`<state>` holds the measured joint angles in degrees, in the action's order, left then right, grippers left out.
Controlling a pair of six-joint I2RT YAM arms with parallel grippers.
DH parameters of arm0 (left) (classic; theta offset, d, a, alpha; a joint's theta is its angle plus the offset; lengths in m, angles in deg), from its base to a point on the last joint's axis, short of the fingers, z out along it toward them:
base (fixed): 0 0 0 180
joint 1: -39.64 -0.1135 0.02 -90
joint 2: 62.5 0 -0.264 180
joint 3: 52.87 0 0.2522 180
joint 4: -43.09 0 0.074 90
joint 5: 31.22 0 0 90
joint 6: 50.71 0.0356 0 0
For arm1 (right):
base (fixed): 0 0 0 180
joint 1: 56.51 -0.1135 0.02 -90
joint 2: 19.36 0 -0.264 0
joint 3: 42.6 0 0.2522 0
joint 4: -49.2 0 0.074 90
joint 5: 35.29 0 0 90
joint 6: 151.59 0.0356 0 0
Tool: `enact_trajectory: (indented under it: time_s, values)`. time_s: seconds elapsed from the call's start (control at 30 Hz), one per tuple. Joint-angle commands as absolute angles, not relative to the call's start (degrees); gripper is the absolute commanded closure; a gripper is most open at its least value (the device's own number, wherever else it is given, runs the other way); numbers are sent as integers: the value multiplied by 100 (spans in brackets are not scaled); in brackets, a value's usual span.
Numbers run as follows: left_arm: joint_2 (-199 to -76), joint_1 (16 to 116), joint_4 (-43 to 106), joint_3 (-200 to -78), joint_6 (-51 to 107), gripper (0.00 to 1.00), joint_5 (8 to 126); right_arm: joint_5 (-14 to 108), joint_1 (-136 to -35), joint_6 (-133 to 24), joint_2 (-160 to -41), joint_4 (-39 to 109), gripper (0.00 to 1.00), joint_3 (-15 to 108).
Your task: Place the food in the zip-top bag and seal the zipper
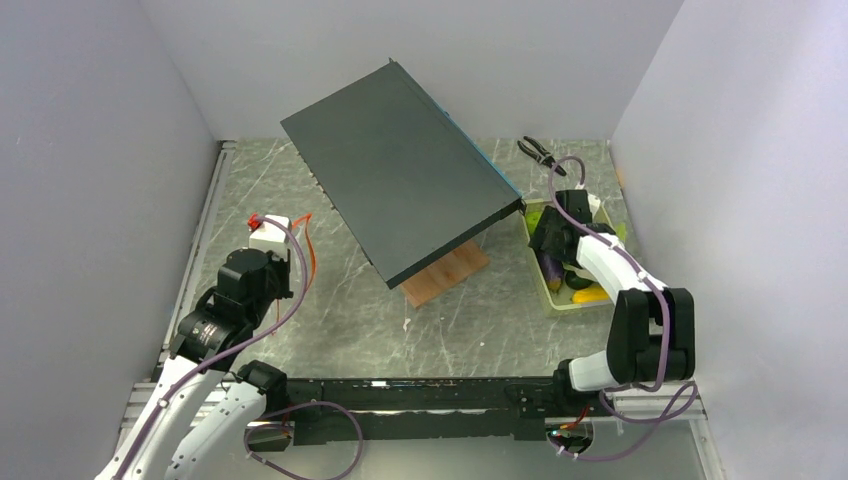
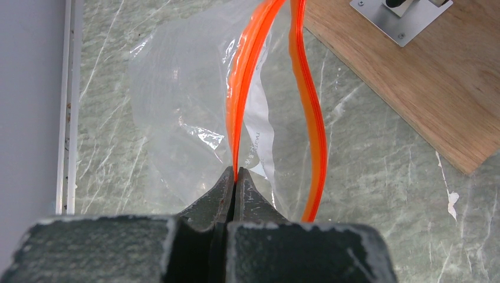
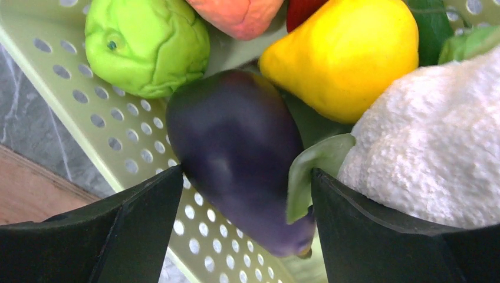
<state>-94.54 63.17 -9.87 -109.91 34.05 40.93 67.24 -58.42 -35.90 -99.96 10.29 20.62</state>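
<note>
**Bag held at left, produce tray under the right gripper**

1. Left gripper (image 2: pixel 236 177): jaws fully closed, the tips pinching one strip of the zipper (image 2: pixel 244 76).
2. Zip-top bag (image 2: pixel 177 118): clear and crinkled. It hangs from the left gripper above the marble-patterned table (image 2: pixel 377 194) at the left side, near the wall rail. The pinched orange-red strip runs straight away from the gripper tips. The second strip bows off to the right, so the mouth gapes. No food shows inside the bag.
3. Right gripper (image 3: pixel 246 177): jaws spread wide, one finger on each side of the eggplant (image 3: pixel 236 159). Whether the fingers (image 3: pixel 147 224) touch it cannot be told.
4. Tray (image 3: pixel 118 141): pale green and perforated, at the right side of the table, well apart from the bag. It holds all the visible food.
   - The dark purple eggplant lies on the tray floor.
   - The lime (image 3: pixel 147 47) is just beside it.
   - An orange fruit (image 3: pixel 239 15) and a red piece (image 3: pixel 301 9) sit at the far edge of the view.
   - A yellow piece (image 3: pixel 342 53) touches the eggplant.
   - The white cauliflower (image 3: pixel 430 153) is at the right, its green leaf against the eggplant.
5. Other items: a wooden board (image 2: pixel 401 88) lies near the bag. A tilted dark panel (image 1: pixel 400 190) stands over mid-table. Pliers (image 1: pixel 540 152) lie at the far right.
</note>
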Motion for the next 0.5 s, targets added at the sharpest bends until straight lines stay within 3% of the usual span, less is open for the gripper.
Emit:
enact_trajectory:
  time_s: [0.0, 0.47]
  values:
    - [-9429, 6302, -743, -10959, 3395, 100, 4155, 6614, -5814, -3592, -10441, 1170, 17, 1926]
    - [-9454, 6302, -732, -10947, 3402, 100, 4155, 6528, -5820, -3664, -10952, 1412, 13, 1865]
